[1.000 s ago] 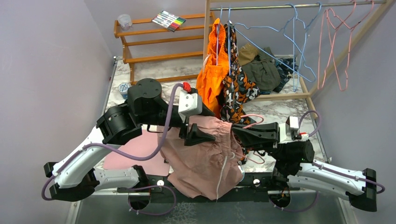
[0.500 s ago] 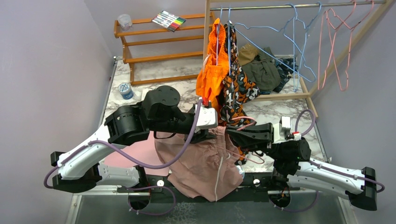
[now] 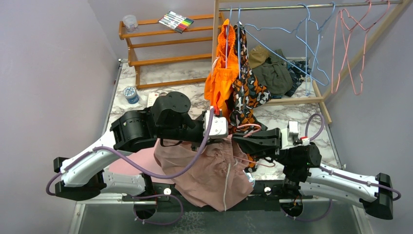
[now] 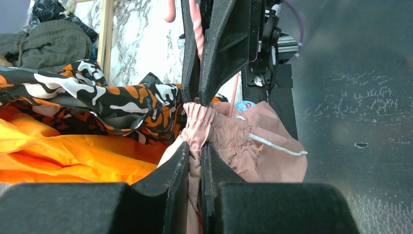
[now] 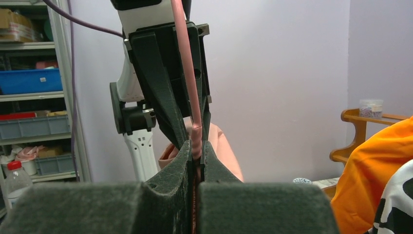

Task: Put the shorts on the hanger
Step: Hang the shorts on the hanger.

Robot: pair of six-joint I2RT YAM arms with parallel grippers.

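Nearest the arm bases, dusty-pink shorts (image 3: 204, 168) hanging in a bunch over the front edge of the marble table (image 3: 292, 114), white drawstring (image 3: 226, 183) dangling down. Under them to the left, a flat pink mat (image 3: 139, 163) lying on the tabletop.

Just above the bunch, left gripper (image 4: 196, 146) pressed together on the gathered waistband. Up close from the left wrist, pink cloth squeezed between both black fingers.

Tip to tip with it from the other side, right gripper (image 5: 196, 146) pinching the thin wire of the pink hanger (image 5: 187, 73), both fingers closed tight on it. Hanger held up off the table, right next to the waistband. Whether wire and cloth touch, cannot tell.

Behind the grippers, a plain orange garment (image 3: 219, 80) and an orange-black-grey camouflage garment (image 3: 248, 92) hanging side by side from the rail (image 3: 272, 6). Further right on that rail, light-blue wire hangers (image 3: 304, 44), then some more pink hangers (image 3: 348, 48).

Beyond the hanging clothes, a heap of dark green clothes (image 3: 272, 73) on the table.

Far back on the left, a small round tub (image 3: 130, 92) beside a wooden shelf (image 3: 160, 46). Up on its top board, a pack of colored markers (image 3: 175, 21) and a clear cup (image 3: 130, 20).
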